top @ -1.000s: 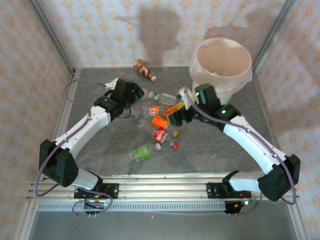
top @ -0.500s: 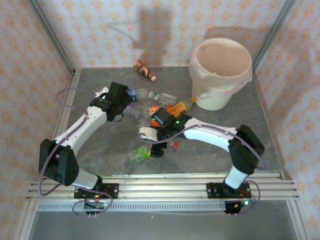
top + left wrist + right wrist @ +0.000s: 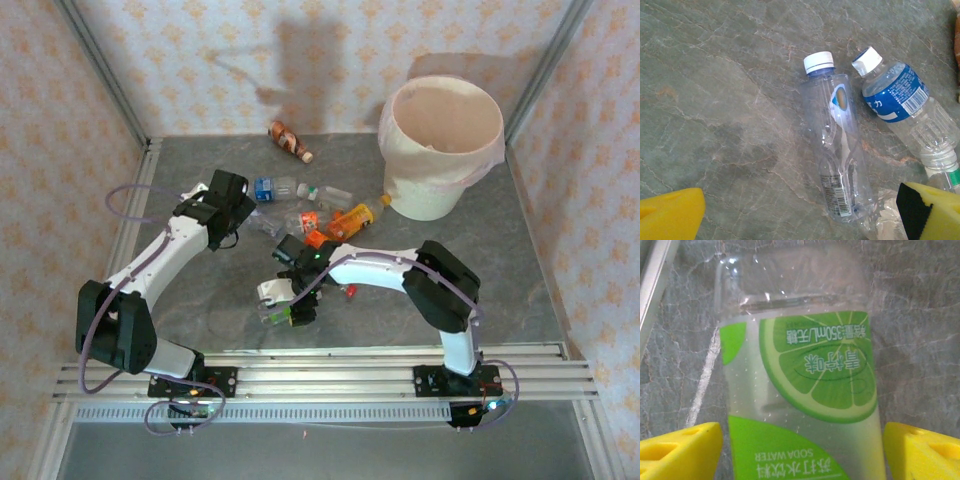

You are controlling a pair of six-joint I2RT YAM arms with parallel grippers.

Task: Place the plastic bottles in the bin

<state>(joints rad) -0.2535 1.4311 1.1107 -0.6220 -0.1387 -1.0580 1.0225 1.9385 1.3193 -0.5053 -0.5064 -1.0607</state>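
Observation:
Several plastic bottles lie in a heap mid-table, among them an orange one (image 3: pixel 355 215) and a blue-label one (image 3: pixel 268 187); a brown one (image 3: pixel 290 140) lies alone at the back. The cream bin (image 3: pixel 445 150) stands at the back right. My right gripper (image 3: pixel 290 314) is open low over the green lime-label bottle (image 3: pixel 805 390), with a yellow finger (image 3: pixel 680 450) on each side of its body. My left gripper (image 3: pixel 238 200) is open above the table. A clear white-capped bottle (image 3: pixel 837 150) and the blue-label bottle (image 3: pixel 905 105) lie ahead of it.
The metal rail (image 3: pixel 330 365) runs along the near edge, close to the green bottle. Patterned walls close in the back and both sides. Crumpled clear plastic (image 3: pixel 885 220) lies by the clear bottle's base.
My right arm has swung from beside the bin to the front left and come down over the green bottle. The left gripper has drawn back to the left, off the heap.

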